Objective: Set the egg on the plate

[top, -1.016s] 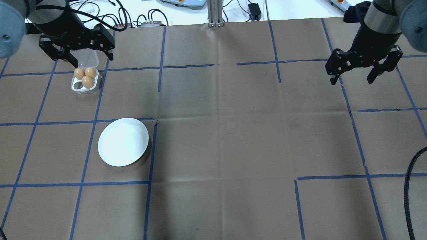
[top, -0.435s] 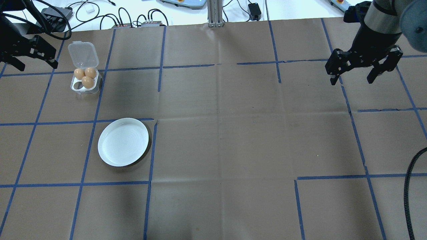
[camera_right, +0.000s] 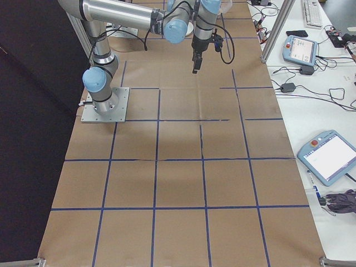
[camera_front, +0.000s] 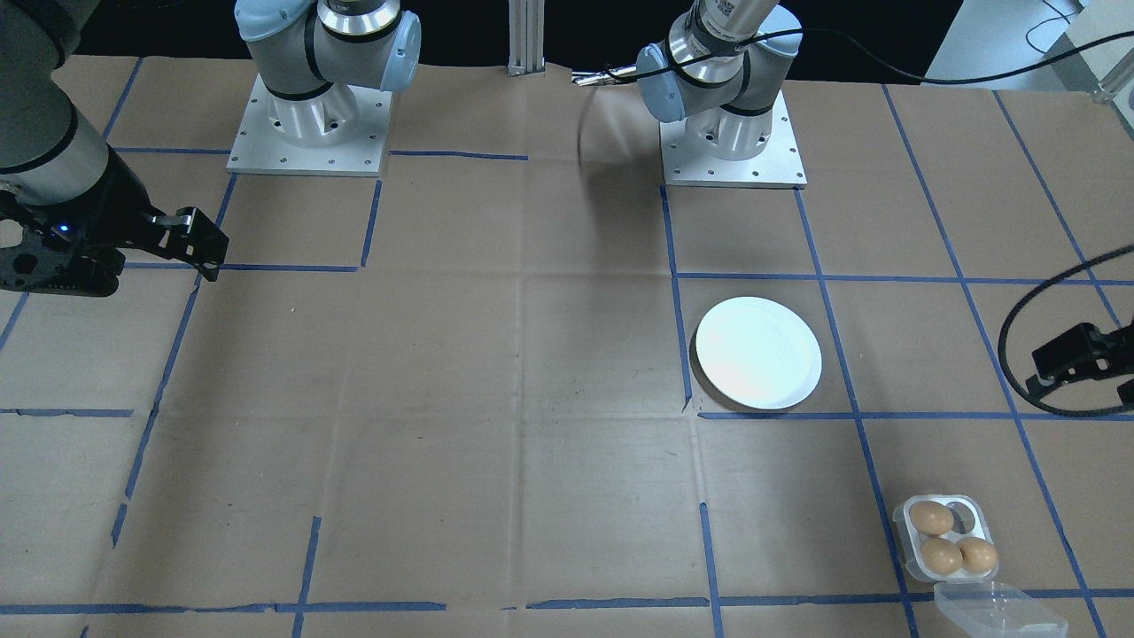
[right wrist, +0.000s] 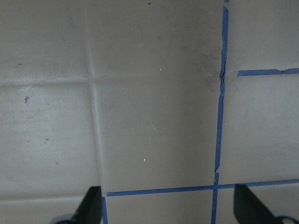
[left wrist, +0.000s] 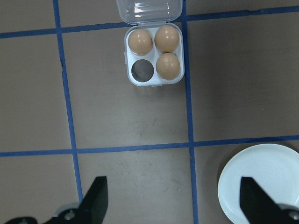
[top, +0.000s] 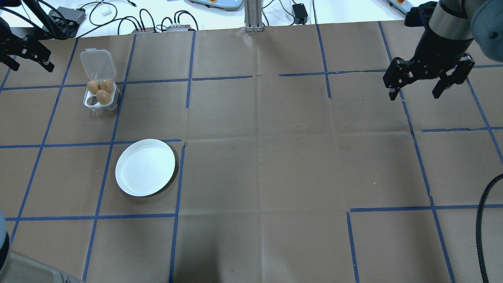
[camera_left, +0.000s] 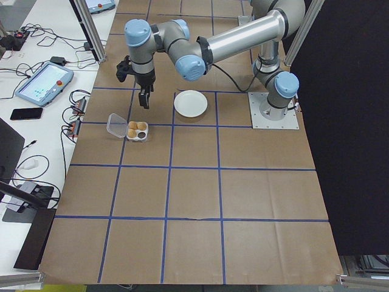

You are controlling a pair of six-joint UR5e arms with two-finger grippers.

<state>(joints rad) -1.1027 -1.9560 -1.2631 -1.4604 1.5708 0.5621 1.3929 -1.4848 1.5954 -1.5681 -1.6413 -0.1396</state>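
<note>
A brown paper-covered worktop (top: 275,157) is gridded with blue tape (top: 178,177). Beyond its far edge, a white bench (camera_right: 328,83) carries cables (top: 118,11) and teach pendants (camera_right: 332,157).

Exterior left view. A table (camera_left: 243,201) covered in brown paper and divided by blue tape lines is shown. A white plate (camera_left: 190,103) is seen lying flat near the table's far end, with nothing on it. Nearer the camera than the plate, and toward the table's left edge, a small white egg tray (camera_left: 137,131) is placed; three brown eggs (camera_left: 137,126) are held in it, one hole is left unfilled, and its clear lid (camera_left: 116,125) is laid open beside it. The left gripper (camera_left: 146,102) is held above the table, just left of the plate and beyond the egg tray, pointing down; its state cannot be judged here. The arm's base (camera_left: 273,112) is mounted right of the plate.
</note>
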